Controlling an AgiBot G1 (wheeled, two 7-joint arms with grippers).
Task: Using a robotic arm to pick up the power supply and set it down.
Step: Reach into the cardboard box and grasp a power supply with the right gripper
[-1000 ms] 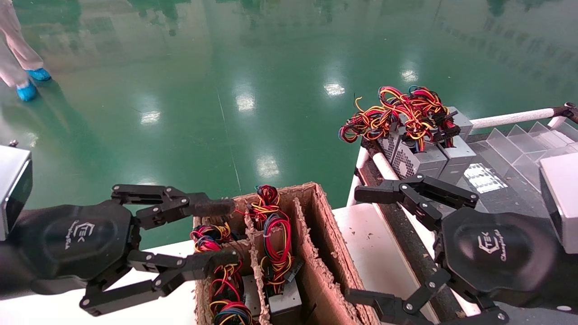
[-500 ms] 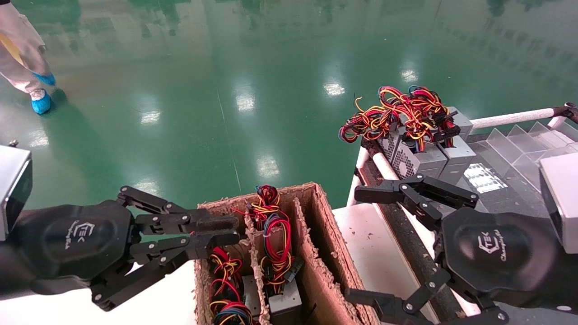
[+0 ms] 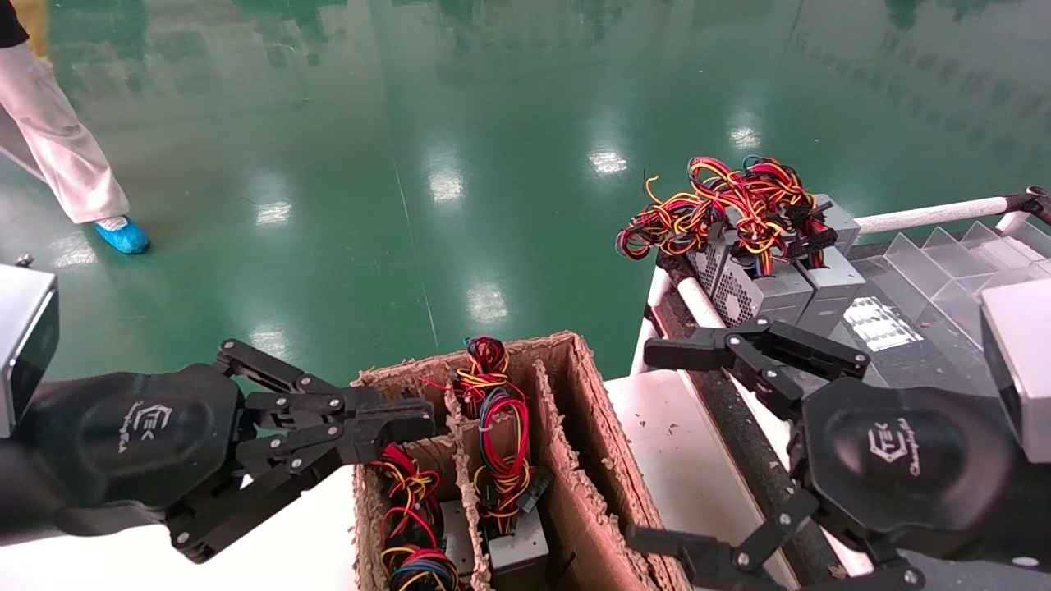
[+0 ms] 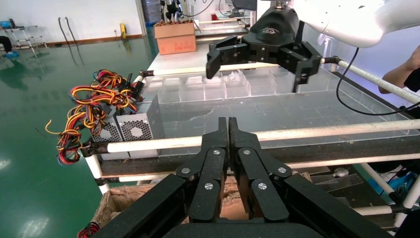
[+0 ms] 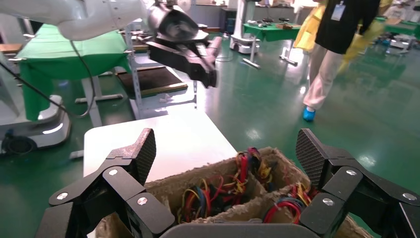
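A cardboard box with dividers holds power supplies, each a grey case under looped red, yellow and blue wires. My left gripper is shut at the box's far left corner, above the left compartment's wires. In the left wrist view its fingers meet flat and no wire shows between them. My right gripper hangs open to the right of the box, and in the right wrist view the compartments lie below its spread fingers. More power supplies stand on the rack at the right.
The box stands on a white table. The rack has white rails and clear plastic dividers. A person in white trousers and blue shoe covers walks on the green floor at far left.
My left gripper went from partly open to shut over the box's left compartment. The right arm stayed still. The person walked nearer along the floor.
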